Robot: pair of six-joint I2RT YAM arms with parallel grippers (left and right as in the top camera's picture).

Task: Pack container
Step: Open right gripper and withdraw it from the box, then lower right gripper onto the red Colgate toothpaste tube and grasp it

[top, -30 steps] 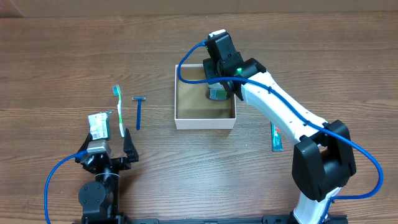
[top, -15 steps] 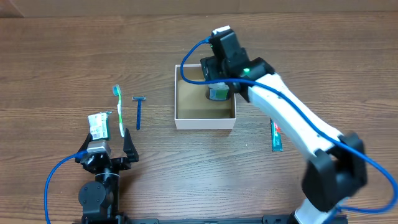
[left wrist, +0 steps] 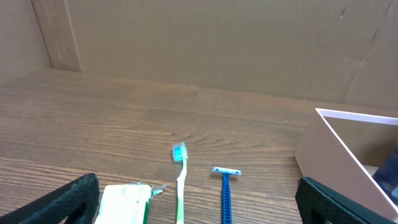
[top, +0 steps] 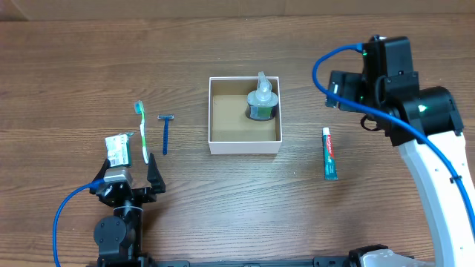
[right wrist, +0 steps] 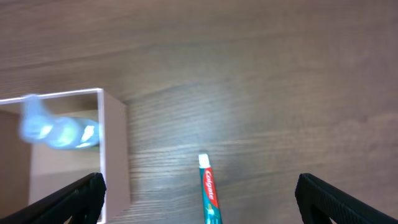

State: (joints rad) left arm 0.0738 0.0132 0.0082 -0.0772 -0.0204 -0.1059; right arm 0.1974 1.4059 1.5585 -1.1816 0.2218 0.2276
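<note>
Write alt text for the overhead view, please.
A square white-walled box with a brown cardboard floor sits mid-table, holding a clear pump bottle. A teal toothpaste tube lies to its right; a green toothbrush, blue razor and green-white packet lie to its left.

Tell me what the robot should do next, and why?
Probably lower the open right gripper onto the toothpaste. The pump bottle already stands in the container, while the toothpaste lies on the table just right of it, nearest that gripper and in its wrist camera's view.
</note>
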